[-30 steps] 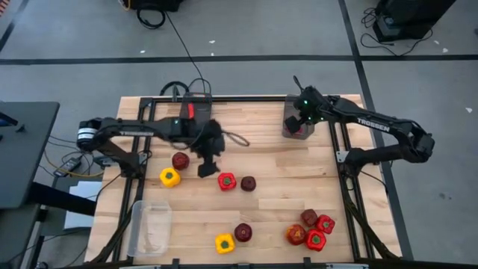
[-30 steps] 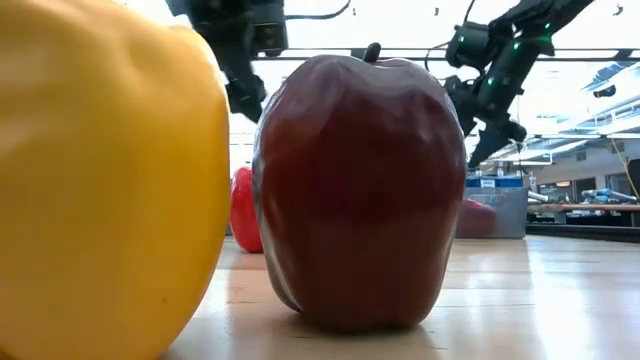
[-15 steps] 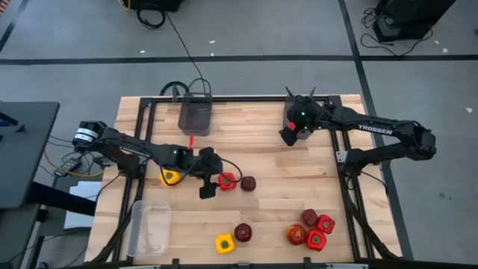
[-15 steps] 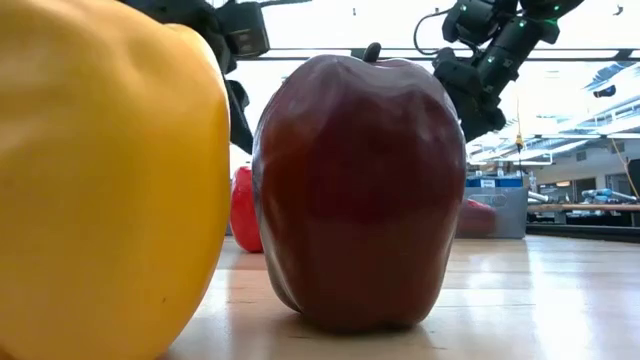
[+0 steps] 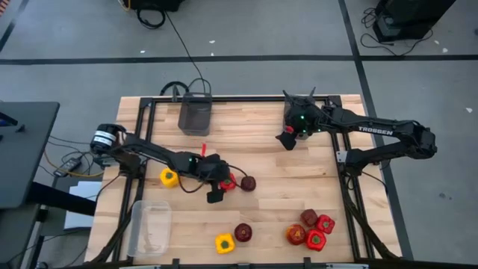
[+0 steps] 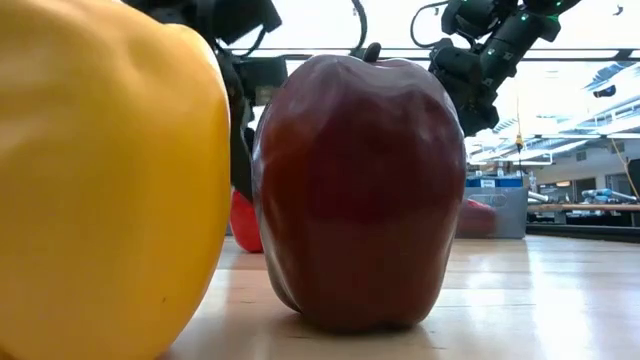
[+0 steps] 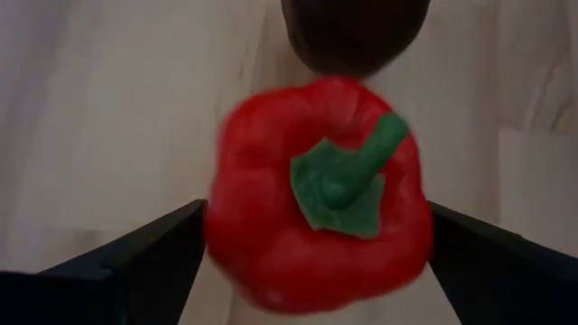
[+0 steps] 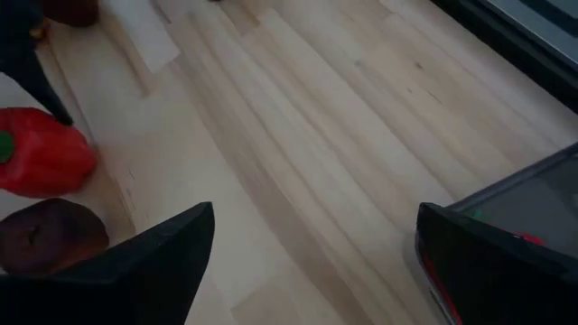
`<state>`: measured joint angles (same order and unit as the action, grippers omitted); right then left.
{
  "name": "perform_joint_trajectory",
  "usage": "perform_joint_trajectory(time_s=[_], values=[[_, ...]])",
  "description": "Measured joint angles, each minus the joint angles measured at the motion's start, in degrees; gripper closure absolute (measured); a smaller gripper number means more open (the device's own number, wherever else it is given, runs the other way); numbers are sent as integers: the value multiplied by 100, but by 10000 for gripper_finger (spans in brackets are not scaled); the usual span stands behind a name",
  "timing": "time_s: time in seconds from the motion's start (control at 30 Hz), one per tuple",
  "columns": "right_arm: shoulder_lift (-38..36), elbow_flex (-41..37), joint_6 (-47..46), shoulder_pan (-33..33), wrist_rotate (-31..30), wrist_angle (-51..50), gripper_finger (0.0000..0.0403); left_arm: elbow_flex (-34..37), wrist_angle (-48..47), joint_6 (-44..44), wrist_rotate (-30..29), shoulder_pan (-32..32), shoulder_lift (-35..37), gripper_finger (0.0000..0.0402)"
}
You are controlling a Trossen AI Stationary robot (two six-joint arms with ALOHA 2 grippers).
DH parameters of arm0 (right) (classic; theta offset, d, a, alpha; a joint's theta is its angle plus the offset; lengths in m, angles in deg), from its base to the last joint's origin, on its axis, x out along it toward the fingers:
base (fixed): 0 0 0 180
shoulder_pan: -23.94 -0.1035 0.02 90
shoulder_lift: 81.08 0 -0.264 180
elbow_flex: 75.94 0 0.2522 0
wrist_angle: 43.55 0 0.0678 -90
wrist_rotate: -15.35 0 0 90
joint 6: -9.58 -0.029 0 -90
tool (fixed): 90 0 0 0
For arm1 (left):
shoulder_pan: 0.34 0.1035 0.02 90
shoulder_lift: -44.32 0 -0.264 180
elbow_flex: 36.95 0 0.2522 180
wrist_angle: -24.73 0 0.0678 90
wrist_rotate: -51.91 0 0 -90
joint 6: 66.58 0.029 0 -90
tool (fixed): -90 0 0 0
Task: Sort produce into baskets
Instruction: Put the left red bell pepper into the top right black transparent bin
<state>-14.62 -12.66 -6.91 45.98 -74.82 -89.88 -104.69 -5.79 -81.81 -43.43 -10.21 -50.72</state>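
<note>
My left gripper (image 5: 223, 186) is open and low over a red bell pepper (image 5: 228, 181) at the table's middle. In the left wrist view its two fingers stand on either side of the pepper (image 7: 316, 194), whose green stem points up. A maroon fruit (image 5: 248, 183) lies just right of the pepper. My right gripper (image 5: 289, 140) is open and empty above the far right of the table, beside a dark grey bin (image 8: 528, 221) that holds something red. A second dark grey bin (image 5: 196, 116) stands at the far edge. A clear tub (image 5: 151, 228) stands near left.
A yellow pepper (image 5: 169, 177) lies on the near side of my left arm. A yellow pepper (image 5: 224, 243) and a maroon fruit (image 5: 243, 232) lie near the front edge and fill the low view. Several red peppers and maroon fruits (image 5: 310, 230) cluster near right.
My left gripper has gone from beside the far grey bin toward the table's near edge and down over the red pepper. My right gripper has risen a little and moved off its bin toward the table's left and near side.
</note>
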Motion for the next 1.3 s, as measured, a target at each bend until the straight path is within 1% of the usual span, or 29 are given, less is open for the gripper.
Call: perform_joint_trajectory(time_s=[0.07, 0.13, 0.23, 0.3, 0.4, 0.47, 0.57, 0.67, 0.77, 0.83, 0.93, 1.03, 1.1, 1.3], values=[[0, 1, -30, 0, -38, 0, 8, 0, 16, -2, 4, 0, -151, 7], [0, 2, -141, 4, -45, -1, 9, 0, -1, -32, 3, 0, -234, 18], [0, 1, -389, 4, 79, -2, 23, 0, 98, -37, -58, 2, -229, 58], [0, 2, -476, -14, 383, 0, 37, -2, 162, -41, -138, 40, -170, 85], [0, 0, -607, -99, 891, 130, 57, -15, 396, -43, -139, 165, -83, 87], [0, 0, -761, -191, 1244, 336, 63, -11, 416, -46, -142, 258, 31, 87], [2, 0, -1280, -365, 1778, 963, 64, -22, 654, -56, -180, 406, 329, 87], [2, 0, -1896, -509, 2069, 1692, 60, -145, 802, 27, -353, 550, 608, 86], [2, 0, -2104, -626, 2085, 2244, 53, -261, 1206, 300, -320, 683, 801, 76], [1, 0, -1815, -732, 2015, 2456, 48, -327, 1607, 316, 8, 786, 854, 72], [2, 0, -1086, -984, 1751, 2600, 38, -407, 2044, 229, 467, 927, 859, 72], [2, 0, -229, -1286, 1336, 2680, 23, -468, 2236, 203, 686, 1016, 859, 73], [2, 0, 104, -1439, 1160, 2749, 11, -474, 2278, 278, 752, 1036, 859, 73], [2, 0, 263, -1612, 1056, 3128, 4, -474, 2297, 415, 939, 1025, 853, 73]])
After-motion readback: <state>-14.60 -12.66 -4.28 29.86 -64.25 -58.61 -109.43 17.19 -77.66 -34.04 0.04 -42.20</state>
